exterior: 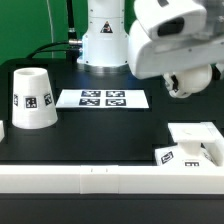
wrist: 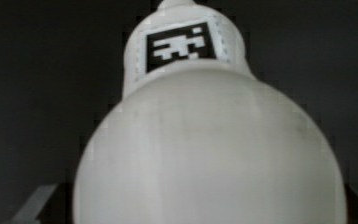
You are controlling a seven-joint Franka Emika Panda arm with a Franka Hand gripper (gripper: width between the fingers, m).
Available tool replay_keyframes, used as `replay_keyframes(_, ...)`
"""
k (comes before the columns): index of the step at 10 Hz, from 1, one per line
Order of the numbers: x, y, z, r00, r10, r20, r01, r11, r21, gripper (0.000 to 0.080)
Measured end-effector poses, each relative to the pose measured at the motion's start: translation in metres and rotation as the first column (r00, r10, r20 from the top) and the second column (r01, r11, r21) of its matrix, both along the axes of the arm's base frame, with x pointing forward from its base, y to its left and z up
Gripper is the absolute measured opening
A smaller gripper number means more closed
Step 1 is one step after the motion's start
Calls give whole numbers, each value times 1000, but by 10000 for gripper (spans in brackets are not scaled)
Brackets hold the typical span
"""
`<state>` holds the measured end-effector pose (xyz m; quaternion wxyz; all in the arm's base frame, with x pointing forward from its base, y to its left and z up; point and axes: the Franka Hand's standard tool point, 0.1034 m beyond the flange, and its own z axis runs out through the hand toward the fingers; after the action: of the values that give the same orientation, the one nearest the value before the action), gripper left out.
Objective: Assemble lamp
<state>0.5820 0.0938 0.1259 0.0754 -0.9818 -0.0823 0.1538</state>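
My gripper (exterior: 186, 82) hangs high at the exterior view's right, above the table, shut on the bulb (exterior: 181, 84). In the wrist view the bulb (wrist: 194, 130) fills the picture, round head toward the camera, its tagged neck (wrist: 179, 48) pointing away. Grey fingers show at both bottom corners of the view, part of my gripper (wrist: 194, 216). The tapered cone shade (exterior: 32, 98) stands upright at the exterior view's left. The flat square base (exterior: 196, 143) lies at the right front, below the gripper.
The marker board (exterior: 101, 98) lies flat at the middle back. The robot's white body (exterior: 104, 35) stands behind it. A long white rail (exterior: 90, 180) runs along the table's front edge. A small white block (exterior: 2, 130) sits at the left edge.
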Motion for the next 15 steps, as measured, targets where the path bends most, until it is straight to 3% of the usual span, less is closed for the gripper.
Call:
replay_keyframes(3,24,-7,35,991,-21,131,20,1000,5,574)
replay_keyframes(6,35,-12,33,941,-45,335,47,999,3,574)
replay_keyframes(10,57,-19,40,797,-29,604,39,999,-5,574)
replay_keyframes(15,56,-18,36,779,-25,627,37,999,-6,574)
